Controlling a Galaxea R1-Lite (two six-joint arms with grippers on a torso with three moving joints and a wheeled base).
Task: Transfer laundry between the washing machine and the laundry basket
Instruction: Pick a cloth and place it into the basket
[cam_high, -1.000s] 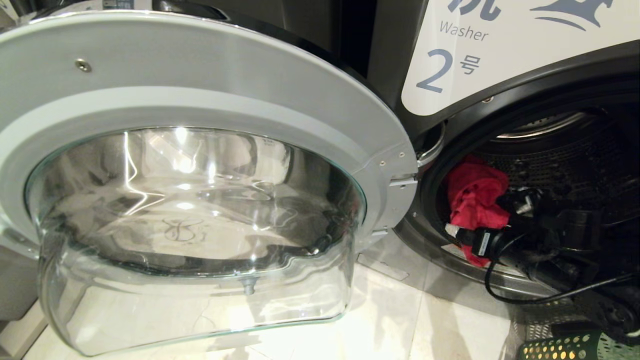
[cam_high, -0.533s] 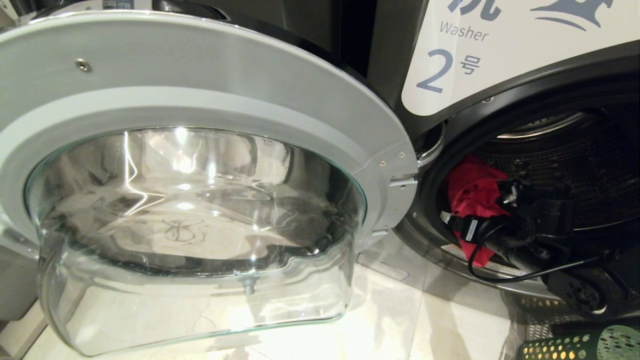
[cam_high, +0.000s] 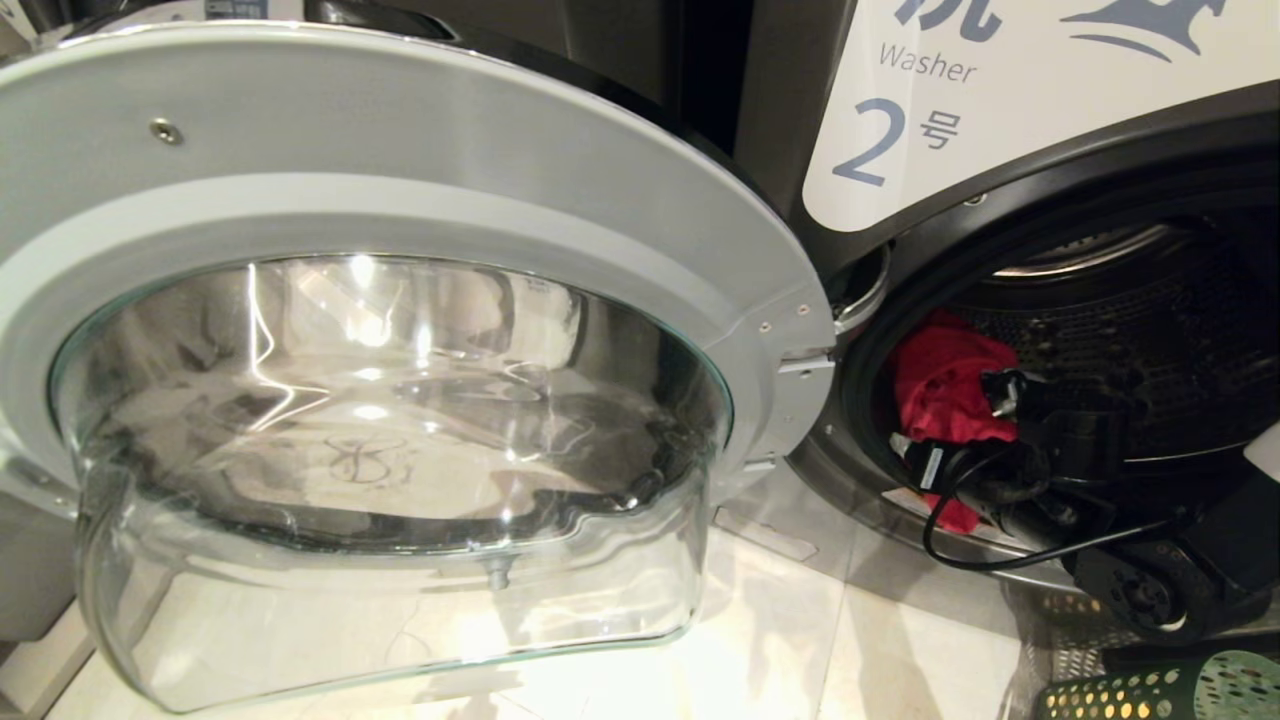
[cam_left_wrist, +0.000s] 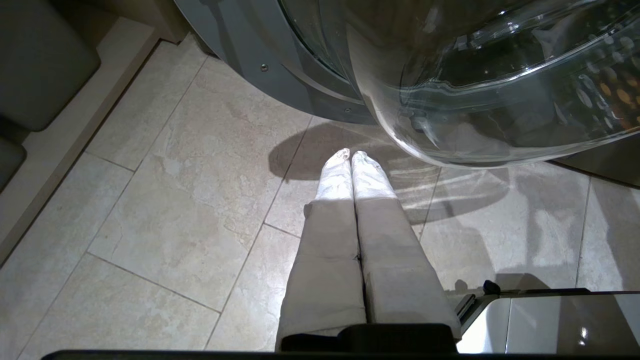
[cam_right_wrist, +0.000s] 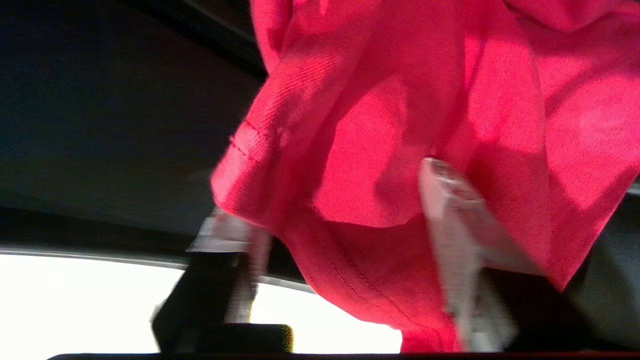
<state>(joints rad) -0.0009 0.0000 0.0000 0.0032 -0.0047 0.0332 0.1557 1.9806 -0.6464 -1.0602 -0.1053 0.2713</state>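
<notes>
laundry (cam_high: 945, 390) in washer (cam_high: 1100, 150) drum

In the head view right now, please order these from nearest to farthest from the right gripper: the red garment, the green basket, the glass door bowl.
1. Red garment: inside the drum, at the right gripper.
2. Green basket: on the floor, below the gripper toward the right corner.
3. Glass door bowl: swung open, far to the left.
</notes>
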